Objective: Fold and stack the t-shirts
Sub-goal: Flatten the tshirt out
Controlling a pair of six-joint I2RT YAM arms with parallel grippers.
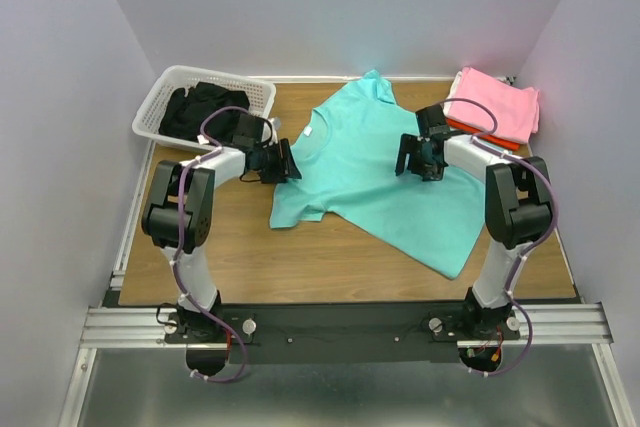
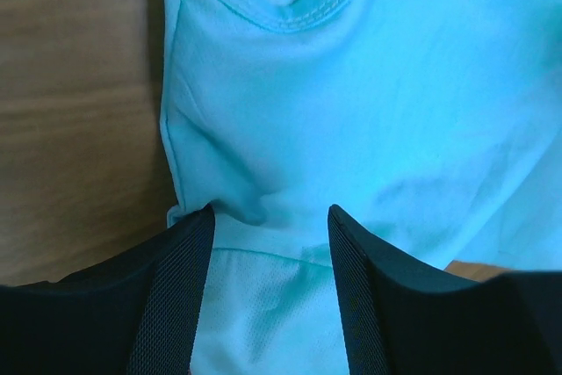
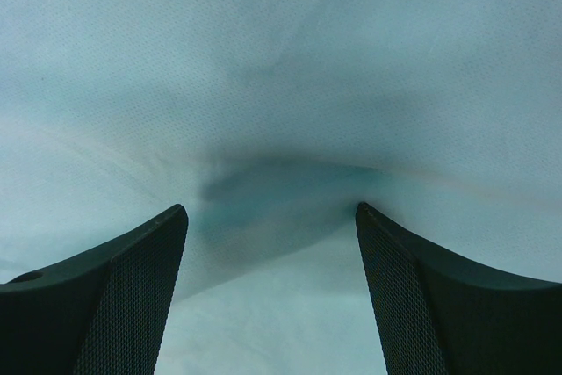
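Top external camera: fixed above and behind my bases, facing down and forward, far enough to take in the whole table (image 1: 230, 247).

Left wrist camera: looks out along my left gripper (image 2: 270, 212) at very close range onto the edge of the turquoise t-shirt (image 2: 369, 85), with a strip of bare wood at frame left.

Right wrist camera: looks out between the fingers of my right gripper (image 3: 272, 208), closer still; cloth fills the frame.

All three views share that shirt.
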